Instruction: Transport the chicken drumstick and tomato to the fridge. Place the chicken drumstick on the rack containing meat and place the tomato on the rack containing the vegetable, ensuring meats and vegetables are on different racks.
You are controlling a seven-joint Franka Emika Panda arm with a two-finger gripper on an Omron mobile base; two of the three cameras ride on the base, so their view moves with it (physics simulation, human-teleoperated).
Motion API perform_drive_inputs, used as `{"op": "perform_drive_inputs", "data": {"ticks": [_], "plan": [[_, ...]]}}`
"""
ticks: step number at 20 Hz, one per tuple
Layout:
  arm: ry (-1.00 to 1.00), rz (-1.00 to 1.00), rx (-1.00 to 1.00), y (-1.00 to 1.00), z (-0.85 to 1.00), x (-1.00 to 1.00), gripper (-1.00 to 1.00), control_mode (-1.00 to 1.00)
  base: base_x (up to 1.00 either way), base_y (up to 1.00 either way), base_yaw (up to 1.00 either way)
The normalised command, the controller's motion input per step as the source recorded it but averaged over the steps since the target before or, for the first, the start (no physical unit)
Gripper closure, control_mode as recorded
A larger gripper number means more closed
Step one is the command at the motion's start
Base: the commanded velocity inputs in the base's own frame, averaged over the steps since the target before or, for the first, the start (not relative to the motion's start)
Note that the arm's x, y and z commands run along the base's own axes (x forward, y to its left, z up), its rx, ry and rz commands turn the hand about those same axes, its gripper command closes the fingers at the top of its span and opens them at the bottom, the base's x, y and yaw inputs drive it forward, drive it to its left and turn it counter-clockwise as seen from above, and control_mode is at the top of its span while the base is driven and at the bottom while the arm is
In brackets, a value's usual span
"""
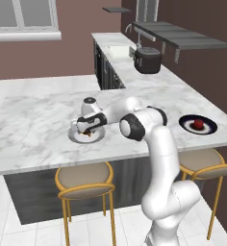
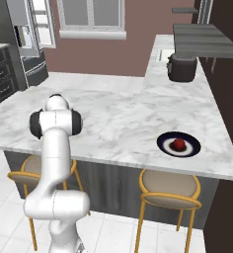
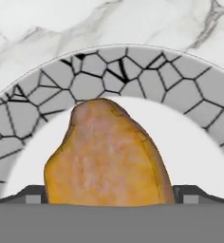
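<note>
- Two plates sit on the marble counter (image 1: 38, 125), well apart: a grey-rimmed plate (image 1: 86, 136) near the front edge toward the left, and a dark plate (image 1: 198, 125) off to the right.
- The arm reaches low over the grey-rimmed plate, and the gripper (image 1: 89, 130) is right down at it.
- In the hand view, the chicken drumstick (image 3: 107, 154) looms large, golden orange-brown, lying on the white centre of the plate with its cracked-mosaic grey rim (image 3: 85, 76) arcing behind.
- The two dark finger tips (image 3: 31, 195) poke up on either side of the drumstick, jaws spread around it; whether they are actually pressing on the meat, I cannot tell.
- Over on the dark plate, the tomato (image 2: 178, 144) rests in the middle, red and glossy, far from the gripper.
- The fridge (image 2: 32, 44) stands at the far left in the right base view, across the room.
- Two gold-legged stools (image 1: 85, 180) tuck under the counter's front edge.
- A dark rice cooker (image 1: 147, 59) sits further back on the counter run.
</note>
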Motion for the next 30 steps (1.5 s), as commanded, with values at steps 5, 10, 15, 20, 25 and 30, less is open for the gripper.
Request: {"op": "perform_drive_inputs", "data": {"ticks": [5, 10, 15, 20, 25, 30], "plan": [[0.00, 0.00, 0.00, 0.19, -0.28, 0.16, 1.00, -1.00, 0.00, 0.00, 0.00], [0.01, 0.00, 0.00, 0.08, -0.22, 0.04, 1.00, -1.00, 0.00, 0.00, 0.00], [0.04, 0.00, 0.01, -0.01, -0.01, -0.34, 1.00, -1.00, 0.00, 0.00, 0.00], [-0.03, 0.00, 0.02, -0.36, 0.61, -0.99, 1.00, -1.00, 0.00, 0.00, 0.00], [0.00, 0.01, 0.07, -0.82, 0.48, -1.00, 1.00, -1.00, 0.00, 0.00, 0.00], [0.00, 0.03, 0.09, -0.92, 0.68, -1.00, 1.00, -1.00, 0.00, 0.00, 0.00]]}}
